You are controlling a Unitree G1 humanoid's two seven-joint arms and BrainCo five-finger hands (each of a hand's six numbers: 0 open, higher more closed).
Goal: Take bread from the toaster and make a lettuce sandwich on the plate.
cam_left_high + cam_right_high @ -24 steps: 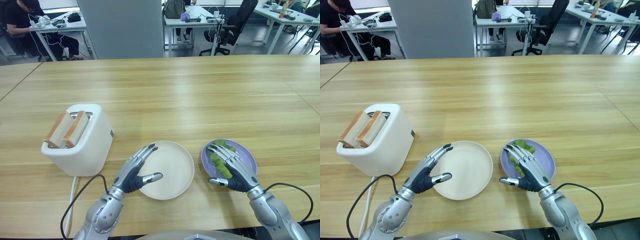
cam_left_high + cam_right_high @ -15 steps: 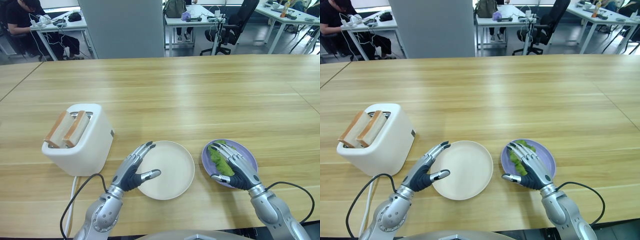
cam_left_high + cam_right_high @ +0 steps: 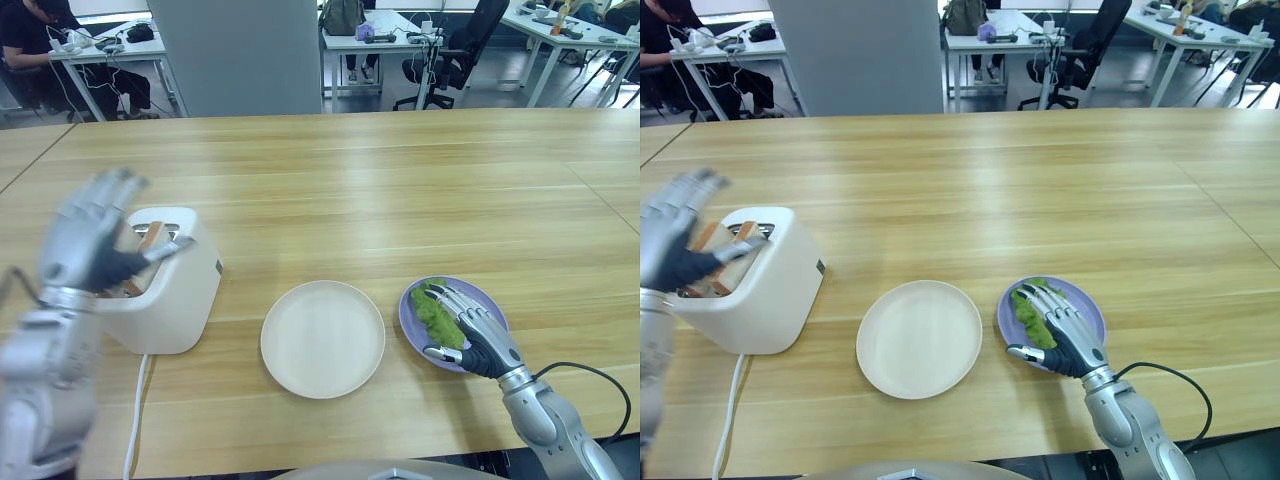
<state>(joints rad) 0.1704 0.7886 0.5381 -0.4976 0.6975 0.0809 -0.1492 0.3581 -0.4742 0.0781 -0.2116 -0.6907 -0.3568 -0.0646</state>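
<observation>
Bread [image 3: 148, 235] stands in the slots of a white toaster [image 3: 175, 295] at the left side of the long wooden table [image 3: 400, 180]. The tops of the slices poke up above the toaster, partly hidden behind the left robot hand [image 3: 85, 240]. That hand is raised just above and in front of the toaster's top. It shows blurred, its fingers [image 3: 105, 185] spread upward and its thumb pointing toward the slots. It looks open and holds nothing; whether it touches the bread cannot be told. A white cord [image 3: 137, 410] runs from the toaster's base toward the near edge of the table.

Near the middle, just right of the toaster, lies a round cream plate [image 3: 322, 338] with nothing on it. Beside it on the right, close but apart, sits a smaller purple plate [image 3: 492, 300] holding a heap of green lettuce [image 3: 430, 310]. The right robot hand [image 3: 475, 335] lies low over the near right part of this plate. Its fingers are stretched out flat above the lettuce and its thumb sticks out to the left, not closed around anything. A black cable [image 3: 590, 370] loops in the air by its wrist.
</observation>
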